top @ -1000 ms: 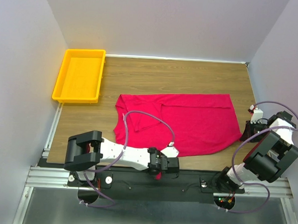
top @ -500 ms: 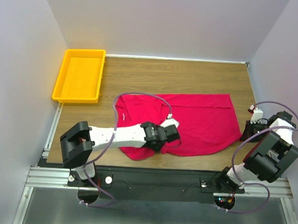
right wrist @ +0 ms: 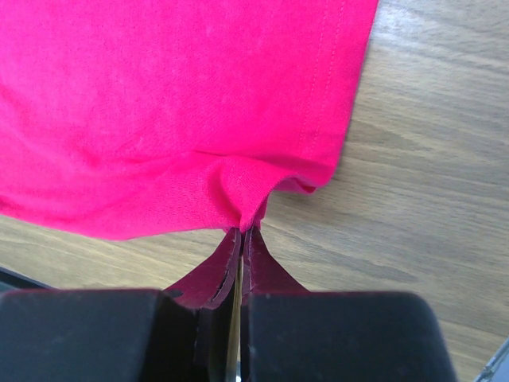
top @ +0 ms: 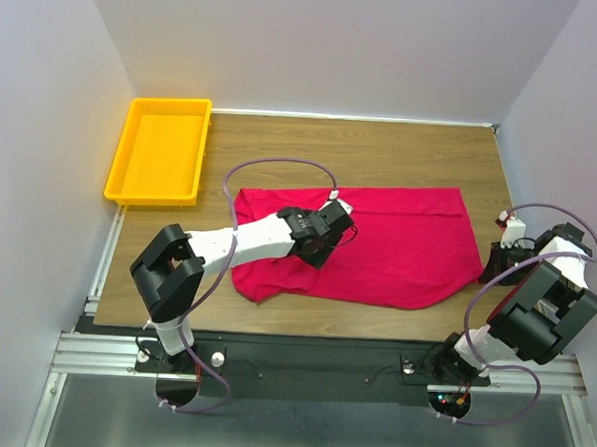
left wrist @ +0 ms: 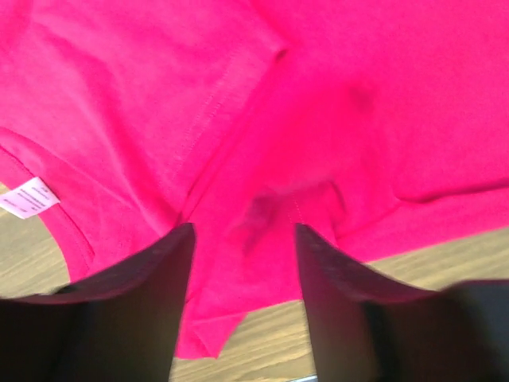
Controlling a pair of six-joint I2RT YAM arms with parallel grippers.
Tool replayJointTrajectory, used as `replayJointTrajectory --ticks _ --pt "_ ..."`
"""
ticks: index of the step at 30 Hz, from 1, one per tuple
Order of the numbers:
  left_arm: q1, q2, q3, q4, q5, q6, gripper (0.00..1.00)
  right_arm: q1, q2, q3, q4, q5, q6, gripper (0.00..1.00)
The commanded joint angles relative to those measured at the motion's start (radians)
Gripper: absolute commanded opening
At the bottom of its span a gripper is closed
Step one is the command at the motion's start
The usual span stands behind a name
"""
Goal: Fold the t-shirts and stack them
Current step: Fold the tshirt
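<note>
Left hand now open, t-shirt lengthwise left-right

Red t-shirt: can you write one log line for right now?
t-shirt: spread on table, left part folded over | left fingers: open above cloth, holding nothing | right fingers: shut on t-shirt's right edge

White shells with blocky black joints make up the left arm, at eight o'clock, and the right arm, at four. Thin lilac cables loop over each. The fingers are dark and matte.
</note>
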Motion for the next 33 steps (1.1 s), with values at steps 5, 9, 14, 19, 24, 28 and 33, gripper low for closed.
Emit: replayJointTrajectory --ticks 5,9,14,19,24,28,33 --pt "0.015 -0.187 -0.024 0.035 0.165 0.053 0.66 -0.007 -0.019 -0.013 -0.014 -0.020 -0.014 0.01" --pt "0.013 -0.276 -0.180 0.069 0.354 0.061 0.63 -0.007 -0.016 -0.014 -0.014 -0.025 -0.014 0.00" --pt "0.013 -0.284 -0.261 0.068 0.394 0.068 0.60 -0.007 0.001 -0.013 -0.012 -0.031 -0.013 0.01" --pt "0.013 -0.209 -0.245 0.071 0.359 0.102 0.59 -0.008 0.002 -0.013 -0.012 -0.034 -0.006 0.01" --pt "0.010 -0.143 -0.209 0.057 0.270 0.136 0.59 -0.007 -0.002 -0.013 -0.014 -0.023 -0.005 0.01" --pt "0.001 -0.114 -0.204 0.051 0.243 0.149 0.58 -0.007 0.001 -0.008 -0.012 -0.025 0.000 0.01" --pt "-0.013 -0.091 -0.202 0.051 0.195 0.157 0.55 -0.008 0.010 -0.002 -0.014 -0.029 0.006 0.01"
